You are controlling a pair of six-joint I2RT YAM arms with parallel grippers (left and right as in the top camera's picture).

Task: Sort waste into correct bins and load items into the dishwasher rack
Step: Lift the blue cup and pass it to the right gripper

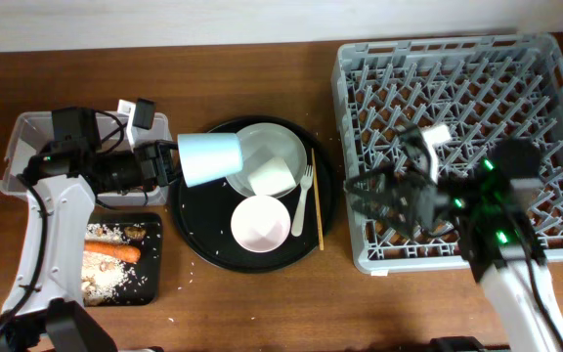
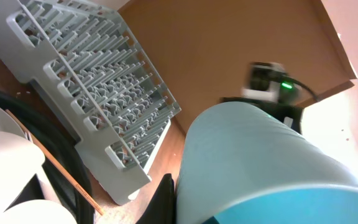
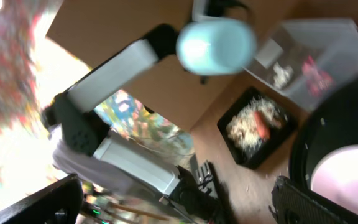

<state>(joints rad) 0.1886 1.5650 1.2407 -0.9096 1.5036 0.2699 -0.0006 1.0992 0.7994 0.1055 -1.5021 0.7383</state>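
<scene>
Overhead shows my left gripper (image 1: 174, 162) clamping the light blue cup (image 1: 210, 156). My right gripper (image 1: 371, 198), blurred, seems spread wide and empty.

Wooden table (image 1: 262, 59), grey rack (image 1: 516, 88), round tray (image 1: 203, 233), clear tub (image 1: 14, 156), black tray (image 1: 153, 270)

Robot lab bench, not a kitchen: bare brown wooden table (image 1: 262, 78), large grey plastic pegged dish rack (image 1: 477, 78) upper right, black-and-white robot arm (image 1: 52, 230) lower left, second arm (image 1: 521, 303) lower right.

The tub (image 1: 12, 164) is largely covered by the left arm (image 1: 57, 210) from overhead. The right wrist view is smeared by blur, and the blue cup (image 2: 260, 168) is cropped by the left wrist view's edge.
</scene>
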